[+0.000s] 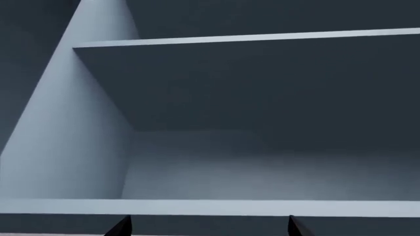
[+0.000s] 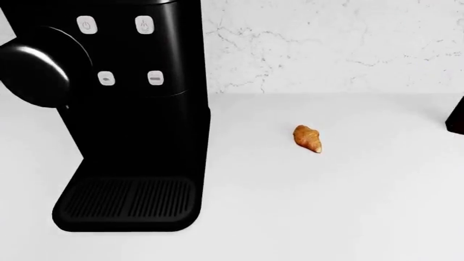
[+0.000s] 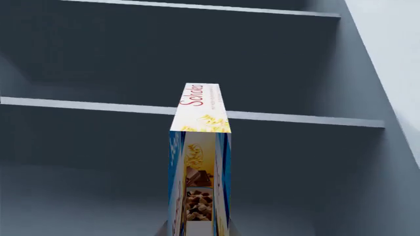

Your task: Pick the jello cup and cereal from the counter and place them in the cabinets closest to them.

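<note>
Head view: white surface carries a black coffee machine at the robot's left, its drip tray toward the camera and four pale buttons on its front. A small croissant lies on the surface well apart from the machine, to its right. A dark object is cut by the right edge of the view; too little shows to tell what it is. Behind stands a white marbled wall. Neither arm shows in this view. The jello cup does not show in any view.

Left wrist view: left gripper faces into an open grey-blue cabinet. Only the two dark tips of its fingers show at the frame edge, set well apart, with nothing between them: spread open. One shelf crosses above the compartment ahead, and a front ledge lies just beyond the tips. Nothing stands in that compartment.

Right wrist view: the cereal, a tall narrow box printed "Schoko", stands upright in front of the camera, outside a second grey-blue cabinet. A shelf runs behind the box. The box base meets the frame edge, and the right fingers are barely in sight there; cannot tell whether they clamp the box or stand off it.
</note>
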You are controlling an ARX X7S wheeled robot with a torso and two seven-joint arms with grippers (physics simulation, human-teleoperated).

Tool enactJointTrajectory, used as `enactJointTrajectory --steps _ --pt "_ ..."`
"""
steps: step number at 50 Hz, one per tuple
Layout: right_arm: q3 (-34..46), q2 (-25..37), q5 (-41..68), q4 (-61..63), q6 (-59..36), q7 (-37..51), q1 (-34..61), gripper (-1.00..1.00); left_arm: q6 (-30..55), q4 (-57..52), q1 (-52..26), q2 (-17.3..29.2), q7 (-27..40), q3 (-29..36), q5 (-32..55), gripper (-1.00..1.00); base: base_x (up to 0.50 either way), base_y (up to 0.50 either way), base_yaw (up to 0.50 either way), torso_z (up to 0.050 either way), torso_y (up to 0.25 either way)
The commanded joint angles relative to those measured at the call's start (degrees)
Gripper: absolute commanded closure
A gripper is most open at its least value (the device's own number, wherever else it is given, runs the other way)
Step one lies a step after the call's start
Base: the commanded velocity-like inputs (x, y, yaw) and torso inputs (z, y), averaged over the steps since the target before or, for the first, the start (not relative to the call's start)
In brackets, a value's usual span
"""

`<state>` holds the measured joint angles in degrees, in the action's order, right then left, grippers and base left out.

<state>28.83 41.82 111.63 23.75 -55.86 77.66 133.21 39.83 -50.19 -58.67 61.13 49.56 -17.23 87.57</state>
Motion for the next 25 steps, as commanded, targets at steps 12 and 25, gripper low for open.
enactJointTrajectory --steps 12,25 --pt "-3.6 -11.1 -21.1 -14.1 -6.5 -13.0 -3.5 1.0 -0.2 0.2 -0.6 -0.3 -0.1 0.6 -0.1 -1.0 0.03 0.0 0.0 0.0 0.0" --pt "-1.1 -11.7 -26.2 -19.8 -4.6 -16.0 -9.2 1.0 -0.3 0.1 -1.1 -0.4 0.2 1.2 0.0 -1.0 0.04 0.0 0.0 0.0 0.0"
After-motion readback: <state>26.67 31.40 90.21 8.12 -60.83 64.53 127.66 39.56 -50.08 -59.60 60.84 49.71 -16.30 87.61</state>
